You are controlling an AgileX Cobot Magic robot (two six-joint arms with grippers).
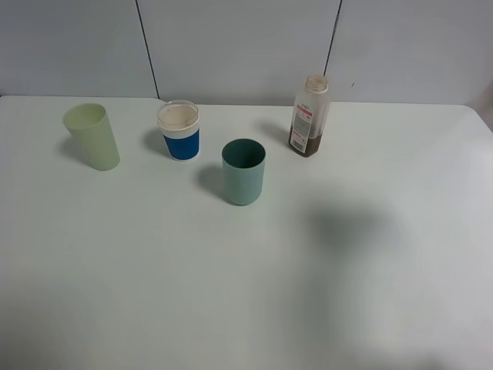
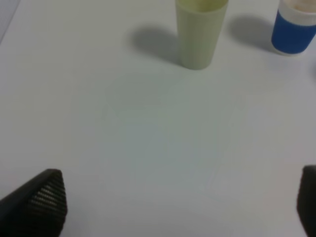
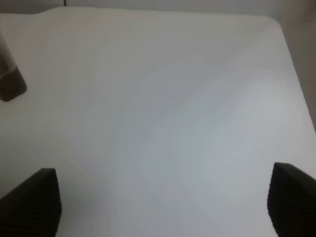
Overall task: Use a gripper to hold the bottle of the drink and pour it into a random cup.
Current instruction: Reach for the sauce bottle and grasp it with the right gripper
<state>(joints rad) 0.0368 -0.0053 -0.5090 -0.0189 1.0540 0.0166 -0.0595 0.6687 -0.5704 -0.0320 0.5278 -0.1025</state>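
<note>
The bottle (image 1: 310,116) stands upright at the back right of the white table, with brown drink (image 1: 305,142) low in its base. Its base also shows at the edge of the right wrist view (image 3: 10,83). The teal-green cup (image 1: 243,171) stands upright near the middle, left of and nearer than the bottle. Neither arm shows in the exterior view. My left gripper (image 2: 180,207) is open and empty above bare table. My right gripper (image 3: 163,205) is open and empty, some way from the bottle.
A pale yellow-green tumbler (image 1: 92,136) stands at the back left; it also shows in the left wrist view (image 2: 199,32). A blue-and-white cup (image 1: 179,129) stands between it and the teal cup, and in the left wrist view (image 2: 293,27). The table's right edge (image 3: 296,69) is near.
</note>
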